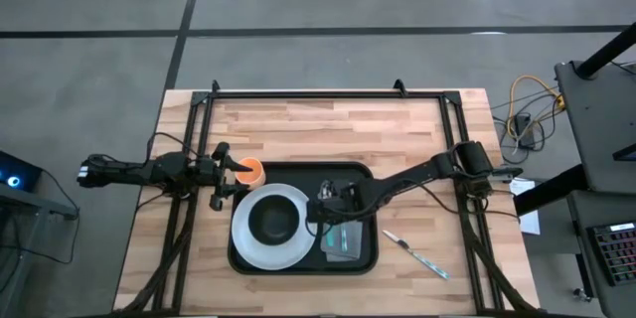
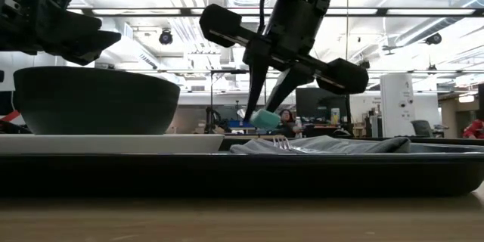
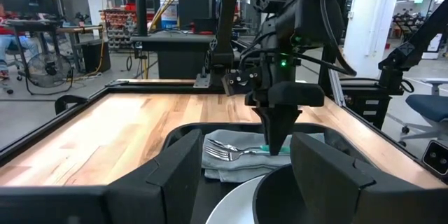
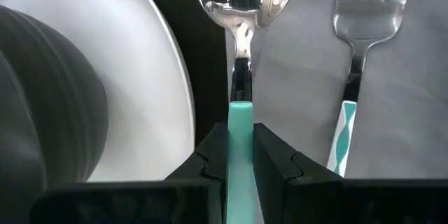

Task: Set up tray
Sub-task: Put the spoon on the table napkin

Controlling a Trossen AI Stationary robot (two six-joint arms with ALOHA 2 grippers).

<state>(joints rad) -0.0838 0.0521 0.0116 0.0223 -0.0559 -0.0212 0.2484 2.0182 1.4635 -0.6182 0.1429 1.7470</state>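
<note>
Two jaws of the right gripper (image 4: 240,159) are clamped on the teal handle of a spoon (image 4: 241,14), whose bowl hangs over the grey napkin (image 1: 345,240) beside a fork (image 4: 360,35). The napkin lies in the black tray (image 1: 298,170) mid-bench, next to a white plate (image 1: 260,252) carrying a dark bowl (image 1: 273,220). The left gripper (image 1: 227,172) waits at the tray's left corner, jaws part open just above an orange cup (image 1: 250,169). A knife (image 1: 417,254) lies on the bench (image 1: 328,129), right of the tray.
</note>
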